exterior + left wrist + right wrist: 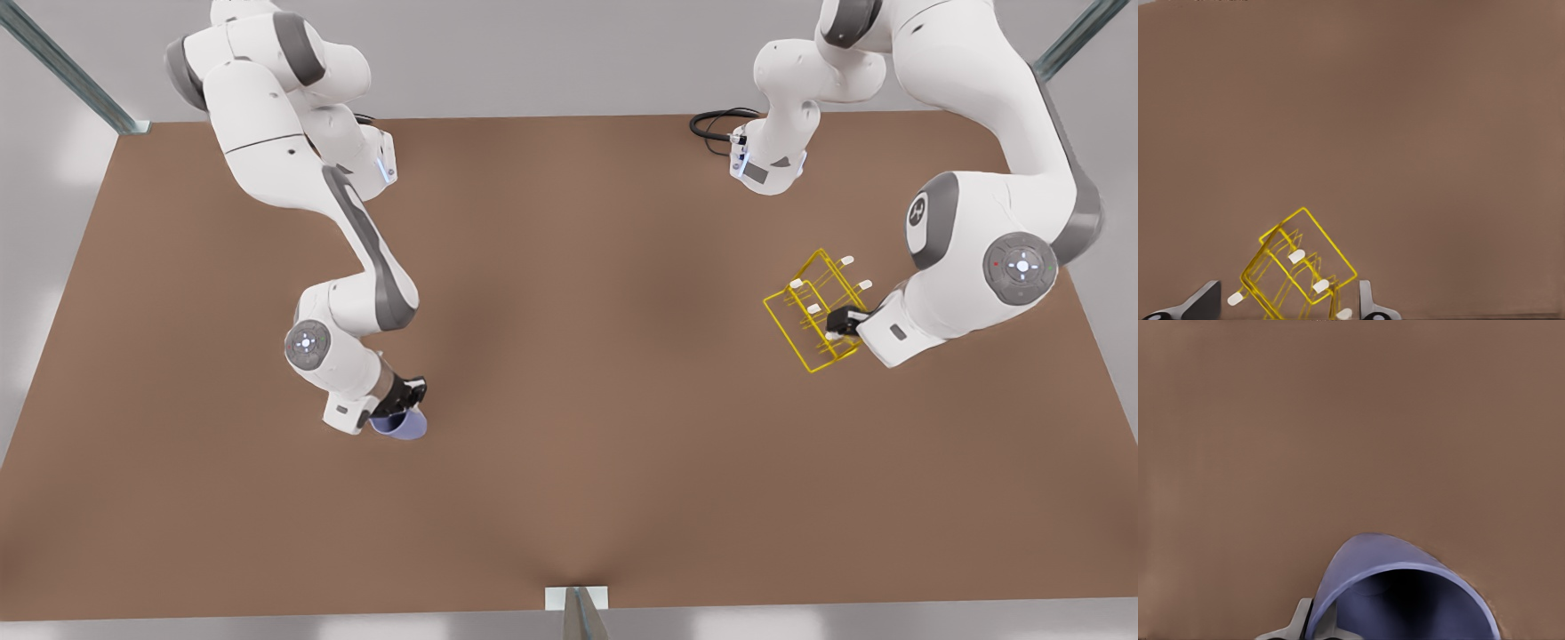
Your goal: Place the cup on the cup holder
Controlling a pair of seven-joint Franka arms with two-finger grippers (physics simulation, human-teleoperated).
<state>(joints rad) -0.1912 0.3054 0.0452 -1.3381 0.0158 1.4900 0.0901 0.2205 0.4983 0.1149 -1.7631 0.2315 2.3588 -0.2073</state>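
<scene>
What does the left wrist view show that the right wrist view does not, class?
Left wrist view: the yellow cup holder with white-tipped pegs, standing between the left tool's open fingers. Right wrist view: the lavender cup, its rim pinched by the right tool. Both share the bare brown table.

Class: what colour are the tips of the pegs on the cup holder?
White, on the yellow wire cup holder; clearest in the left wrist view.

- Both arms wear glossy white shells with grey bands at the joints
- Round grey caps with small lights mark the wrists
- A black cable loops by one arm's base
- The left tool [843,325] and right tool [404,397] are black
</scene>
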